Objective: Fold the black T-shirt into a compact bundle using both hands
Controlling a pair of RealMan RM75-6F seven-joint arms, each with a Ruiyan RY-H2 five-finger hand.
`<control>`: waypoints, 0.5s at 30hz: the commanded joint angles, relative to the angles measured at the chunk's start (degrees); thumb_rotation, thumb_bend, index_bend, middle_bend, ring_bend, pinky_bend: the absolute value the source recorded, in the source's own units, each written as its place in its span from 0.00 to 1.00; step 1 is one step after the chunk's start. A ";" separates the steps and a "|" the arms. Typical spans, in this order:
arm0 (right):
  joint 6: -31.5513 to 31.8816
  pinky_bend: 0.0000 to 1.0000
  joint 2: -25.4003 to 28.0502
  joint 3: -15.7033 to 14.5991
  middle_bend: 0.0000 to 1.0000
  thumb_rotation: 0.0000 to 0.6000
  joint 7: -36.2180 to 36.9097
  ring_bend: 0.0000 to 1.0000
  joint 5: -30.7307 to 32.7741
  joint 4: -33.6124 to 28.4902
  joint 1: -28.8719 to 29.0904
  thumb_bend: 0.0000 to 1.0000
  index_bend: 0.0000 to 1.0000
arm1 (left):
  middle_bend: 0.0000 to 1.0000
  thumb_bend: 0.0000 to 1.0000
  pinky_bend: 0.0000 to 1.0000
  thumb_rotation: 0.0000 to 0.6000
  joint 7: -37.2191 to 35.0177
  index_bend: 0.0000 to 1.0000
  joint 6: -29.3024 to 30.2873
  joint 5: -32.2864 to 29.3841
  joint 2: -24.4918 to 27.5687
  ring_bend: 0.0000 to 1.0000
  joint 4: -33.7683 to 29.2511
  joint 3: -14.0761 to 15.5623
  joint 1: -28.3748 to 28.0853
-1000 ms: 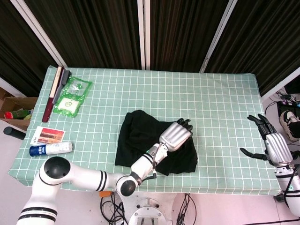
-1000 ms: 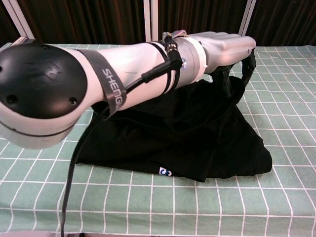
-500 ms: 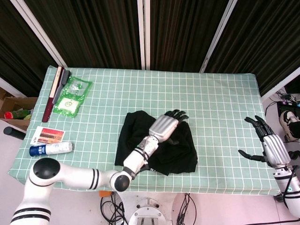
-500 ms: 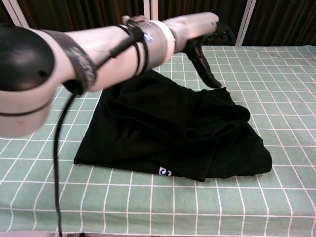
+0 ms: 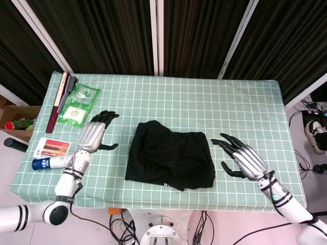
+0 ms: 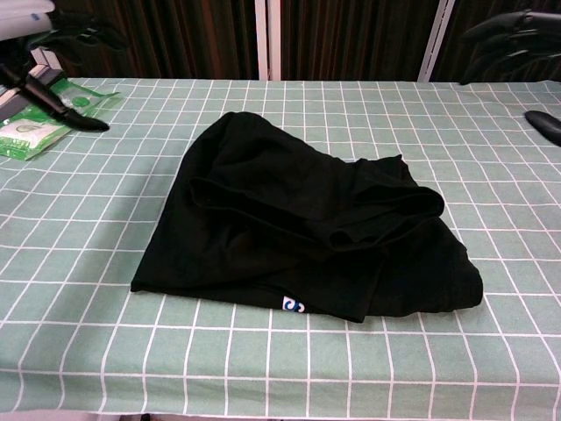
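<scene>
Black T-shirt point(image 5: 171, 160) lies in a loose, lumpy heap near the middle of the green checked tablecloth point(image 5: 240, 109), closer to the front edge. It is partly folded, with soft rolls of cloth on top. It looks a bit wider side to side than front to back.

The left hand point(image 5: 93, 135) is over the table to the left of the shirt, fingers spread apart, holding nothing. The right hand point(image 5: 243, 160) is on the other side, fingers also spread, holding nothing. Neither hand touches the shirt. The shirt sits between them, and the right hand looks a little nearer to it.

I think the next fold needs just the right hand to come in and grab the shirt's edge.

Off on the left lie a green packet point(image 5: 78, 104), a small bottle point(image 5: 53, 162) and a card point(image 5: 51, 147).
</scene>
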 commanded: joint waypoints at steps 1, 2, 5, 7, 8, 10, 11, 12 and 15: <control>-13.11 0.19 -4.24 5.29 0.23 1.00 -11.85 0.04 2.98 -6.38 10.02 0.55 0.12 | 0.12 0.14 0.15 1.00 -3.24 0.16 4.22 7.03 2.18 0.06 1.22 5.10 5.23; -15.51 0.19 -5.52 6.43 0.24 1.00 -14.44 0.04 4.31 -6.83 11.80 0.55 0.13 | 0.12 0.14 0.15 1.00 -3.67 0.16 4.85 8.12 2.33 0.06 1.47 5.82 6.11; -22.87 0.18 -10.32 9.71 0.24 1.00 -23.45 0.04 9.68 -6.75 17.33 0.55 0.17 | 0.12 0.14 0.15 1.00 -5.28 0.17 6.65 11.38 2.51 0.06 2.40 7.63 8.66; -26.27 0.17 -13.96 11.37 0.24 1.00 -29.15 0.04 13.63 -5.32 20.37 0.56 0.18 | 0.12 0.14 0.15 1.00 -6.09 0.18 7.29 13.02 2.59 0.06 2.96 8.47 9.84; -27.80 0.16 -16.23 12.12 0.24 1.00 -33.06 0.04 16.19 -4.17 22.04 0.57 0.19 | 0.12 0.14 0.15 1.00 -6.54 0.18 7.53 13.88 2.62 0.06 3.25 8.89 10.49; -29.03 0.16 -19.56 12.87 0.24 1.00 -38.11 0.04 19.74 -2.22 24.19 0.59 0.20 | 0.12 0.14 0.15 1.00 -7.19 0.18 7.70 14.92 2.64 0.06 3.56 9.31 11.29; -29.46 0.16 -21.10 13.08 0.24 1.00 -40.19 0.04 21.57 -1.25 25.13 0.59 0.21 | 0.12 0.14 0.15 1.00 -7.56 0.18 7.74 15.36 2.60 0.06 3.71 9.40 11.62; -30.19 0.15 -22.94 13.21 0.24 1.00 -42.40 0.04 23.96 -0.02 26.41 0.60 0.21 | 0.12 0.14 0.15 1.00 -8.10 0.18 7.74 15.77 2.46 0.06 3.96 9.40 12.00; -31.28 0.14 -26.27 12.96 0.24 1.00 -47.79 0.04 29.18 3.06 29.34 0.63 0.23 | 0.12 0.14 0.15 1.00 -9.18 0.18 6.84 16.35 2.09 0.06 4.65 9.27 12.43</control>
